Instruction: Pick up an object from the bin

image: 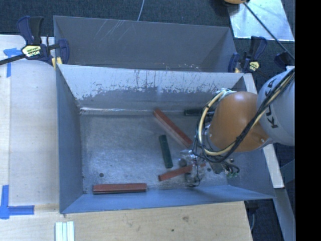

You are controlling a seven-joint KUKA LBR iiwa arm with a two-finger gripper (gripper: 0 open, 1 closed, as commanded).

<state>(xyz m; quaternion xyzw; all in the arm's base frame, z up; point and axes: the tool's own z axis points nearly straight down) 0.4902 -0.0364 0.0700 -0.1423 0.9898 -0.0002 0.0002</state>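
Observation:
My gripper (193, 173) is low in the bin's front right part, under the orange cover. Its fingertips sit at the right end of a short reddish-brown stick (173, 174) that lies on the floor, pointing left. Whether the stick is between the fingers I cannot make out. Just left of the gripper lies a dark green bar (165, 151), nearly upright in the view. A longer reddish-brown stick (172, 127) runs diagonally from the back middle toward the gripper, its lower end hidden by the arm.
Another reddish-brown stick (119, 188) lies flat along the front wall at the left. A dark object (193, 113) rests by the back wall near the arm. The arm and its cables cover the right side of the bin.

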